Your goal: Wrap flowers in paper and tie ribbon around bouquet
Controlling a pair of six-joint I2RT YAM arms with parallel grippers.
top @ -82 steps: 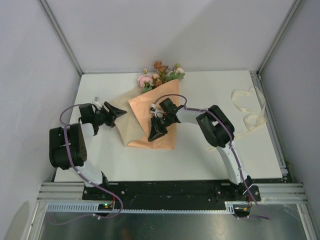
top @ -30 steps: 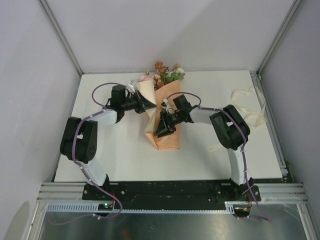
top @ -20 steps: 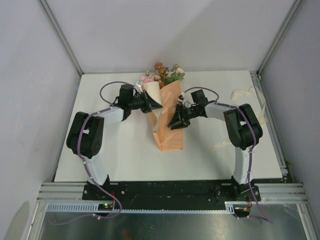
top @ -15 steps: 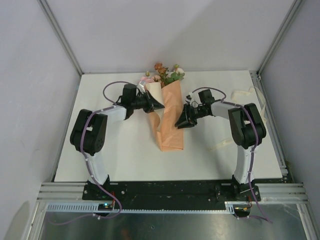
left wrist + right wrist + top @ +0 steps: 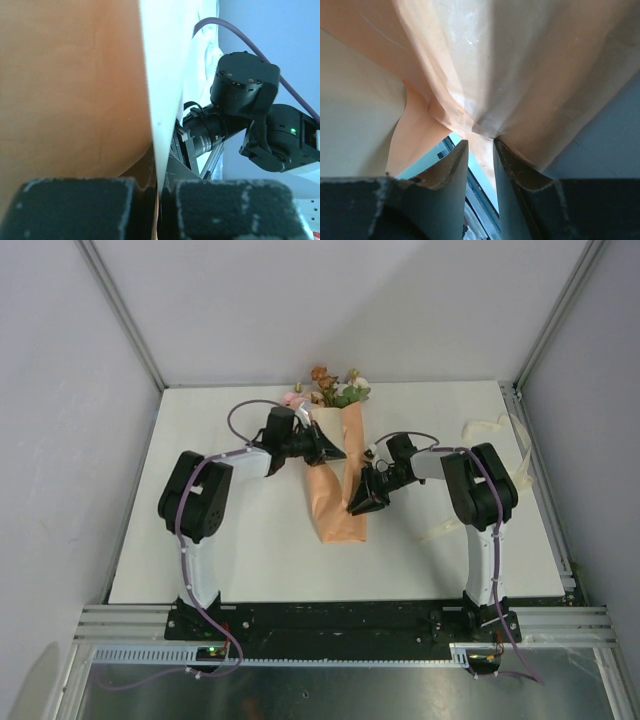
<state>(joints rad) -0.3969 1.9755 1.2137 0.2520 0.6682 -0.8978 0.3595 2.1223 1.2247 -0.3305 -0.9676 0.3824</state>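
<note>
One bouquet point(image 5: 338, 502), one ribbon point(image 5: 492, 455), two grippers; left gripper point(image 5: 332, 452) pinches the paper point(image 5: 75, 90) edge; right gripper point(image 5: 358, 506) stands narrowly apart around a paper fold, hold unclear; the bouquet lies between them.

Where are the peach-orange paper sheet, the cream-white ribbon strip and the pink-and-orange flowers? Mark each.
The paper point(image 5: 336, 512): top view, lower wrapped part.
The ribbon point(image 5: 438, 532): top view, loose lower strand.
The flowers point(image 5: 335, 388): top view, blooms above paper.

Fig. The pair I drive, left arm point(image 5: 195, 503) and right arm point(image 5: 481, 486): white links, black joint housings, a purple cable point(image 5: 245, 405) looped along each; left gripper point(image 5: 159, 200) fingers point(image 5: 75, 206) black, scuffed grey at edges.
</note>
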